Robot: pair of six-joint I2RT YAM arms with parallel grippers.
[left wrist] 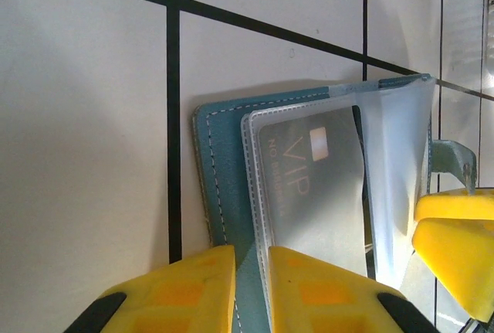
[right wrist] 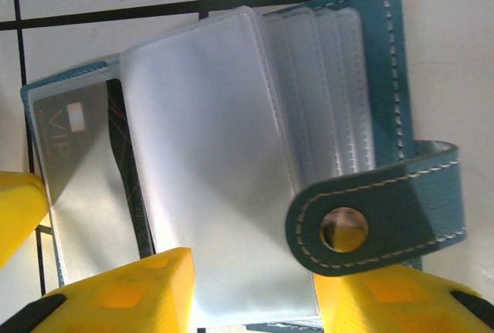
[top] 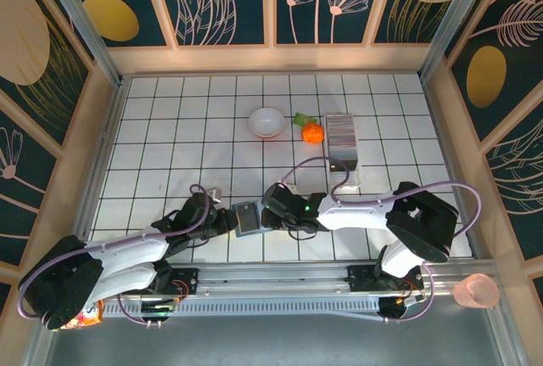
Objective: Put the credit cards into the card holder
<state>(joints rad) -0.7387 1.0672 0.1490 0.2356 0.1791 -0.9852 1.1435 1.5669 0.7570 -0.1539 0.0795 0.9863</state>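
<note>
The teal card holder [top: 248,217] lies open on the white grid table near the front, between my two grippers. A grey credit card marked VIP [left wrist: 309,186] sits inside its first clear sleeve. My left gripper [left wrist: 251,259] is slightly open over the teal cover [left wrist: 224,163]. My right gripper [right wrist: 255,287] stands open, its fingers either side of a raised clear sleeve [right wrist: 208,155] and the snap strap [right wrist: 370,217]. The stack of credit cards [top: 341,131] stands edge-on at the back right.
A white bowl [top: 266,122] and an orange toy carrot [top: 312,132] sit at the back centre beside the card stack. Wooden walls ring the table. A pink cup [top: 477,291] stands outside the front right corner.
</note>
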